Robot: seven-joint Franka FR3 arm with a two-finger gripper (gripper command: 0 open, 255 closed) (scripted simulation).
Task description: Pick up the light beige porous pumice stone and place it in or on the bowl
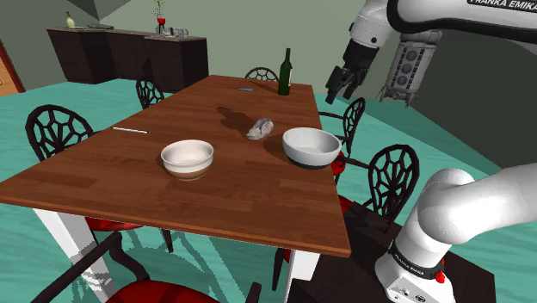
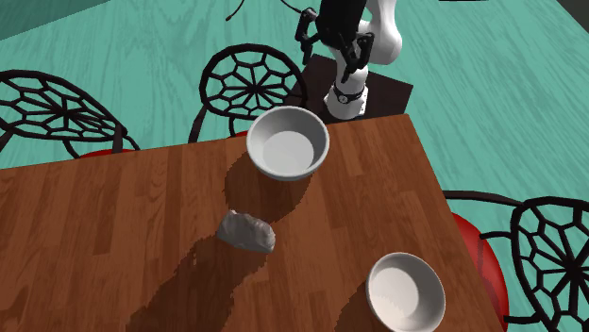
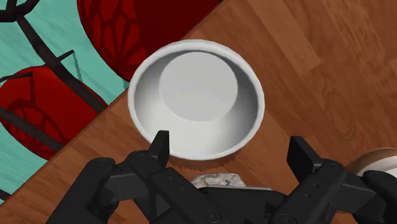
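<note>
Black fingers point(image 3: 160, 145) sit nearest the wrist lens, well apart, nothing touching either one: gripper point(image 3: 229, 141) open and empty. Working across the brown wooden table point(image 1: 103, 185) from the shoulder view's left: first a pale bowl point(image 1: 187, 165) with a tan base, alone toward the near side. Next the pumice stone point(image 1: 260, 129), farther back at mid-table, lying on the wood and touching neither bowl. Then the white bowl point(image 1: 297, 155), just beside the stone on its right and close to the table's right edge. Last the gripper, hanging high above the surface, to the right of a dark green bottle point(image 1: 285, 73) at the far end. Wrist view looks down into the white bowl, which is empty, with a sliver of stone showing between the finger bases. Stone reads grey and mottled, an oblong lump with an uneven top. Judgement on handling: likely very light and stiff, rough enough not to slip, but crumbly at the corners, so a modest squeeze should do. Best hold looks to be across the short width at its middle, one finger down each long side. Two bowls present; the white one lies nearer the stone, so it is the probable target.
</note>
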